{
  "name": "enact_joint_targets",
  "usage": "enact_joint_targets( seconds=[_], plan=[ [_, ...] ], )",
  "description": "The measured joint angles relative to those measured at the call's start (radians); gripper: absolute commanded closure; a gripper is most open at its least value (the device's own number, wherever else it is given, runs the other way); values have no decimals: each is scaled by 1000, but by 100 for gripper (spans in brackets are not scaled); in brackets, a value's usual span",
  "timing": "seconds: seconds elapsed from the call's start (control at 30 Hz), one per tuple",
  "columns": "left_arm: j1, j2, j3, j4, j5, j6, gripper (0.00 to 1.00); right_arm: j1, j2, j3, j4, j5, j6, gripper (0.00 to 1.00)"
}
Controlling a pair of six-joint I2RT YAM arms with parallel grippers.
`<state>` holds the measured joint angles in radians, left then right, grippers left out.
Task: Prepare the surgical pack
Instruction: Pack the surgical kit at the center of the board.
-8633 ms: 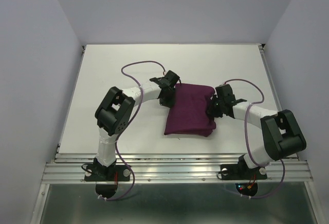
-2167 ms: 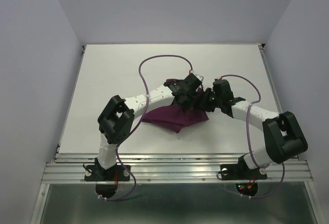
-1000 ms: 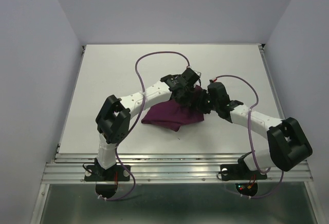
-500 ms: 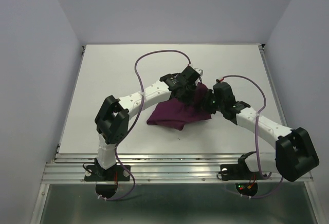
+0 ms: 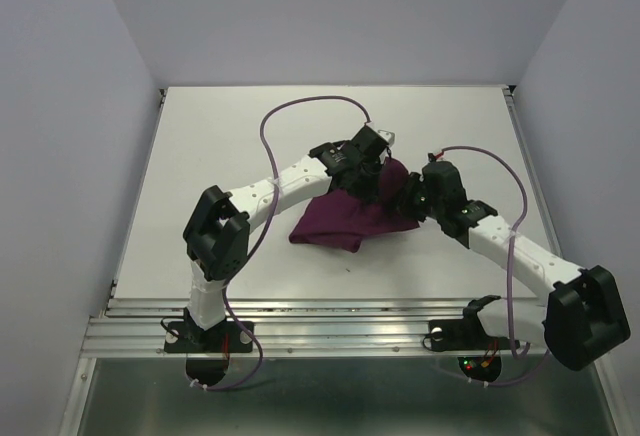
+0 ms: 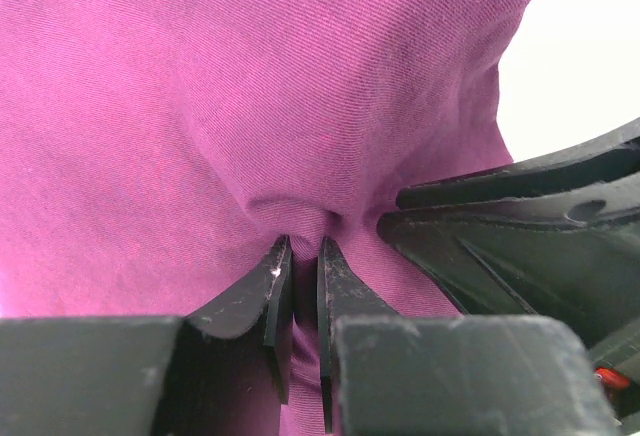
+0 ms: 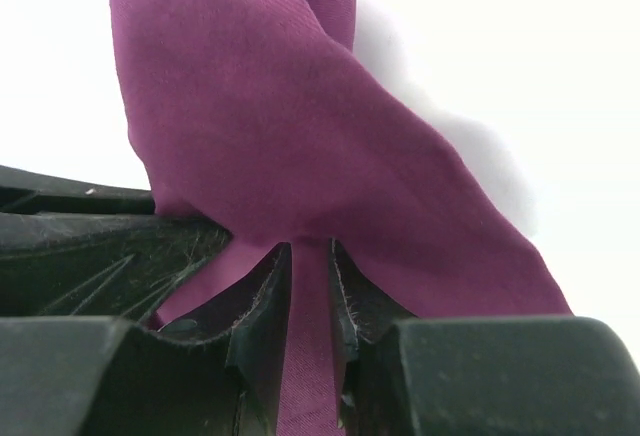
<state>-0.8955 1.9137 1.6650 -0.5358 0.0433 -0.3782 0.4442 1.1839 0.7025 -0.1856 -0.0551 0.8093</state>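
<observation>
The dark purple cloth lies bunched on the white table near its middle. Both grippers meet at its upper right part. My left gripper is shut on a pinched fold of the cloth. My right gripper is shut on another fold of the cloth, right beside the left one. The right gripper's black body shows at the right of the left wrist view. The steel tray, gauze pads and metal instruments are out of view.
The white table has a metal rail along its near edge. Purple cables arc above both arms. Plain walls stand on three sides.
The cloth went from a folded rectangle to a bunched shape. Both grippers came together on its right part, then shifted slightly right and back, pulling the cloth along.
</observation>
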Motion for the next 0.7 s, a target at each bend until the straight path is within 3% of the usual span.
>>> enact_joint_targets(
  seconds=[0.7],
  plan=[
    [1, -6, 0, 4, 6, -7, 100, 0, 95, -47, 23, -3, 7, 74]
  ],
)
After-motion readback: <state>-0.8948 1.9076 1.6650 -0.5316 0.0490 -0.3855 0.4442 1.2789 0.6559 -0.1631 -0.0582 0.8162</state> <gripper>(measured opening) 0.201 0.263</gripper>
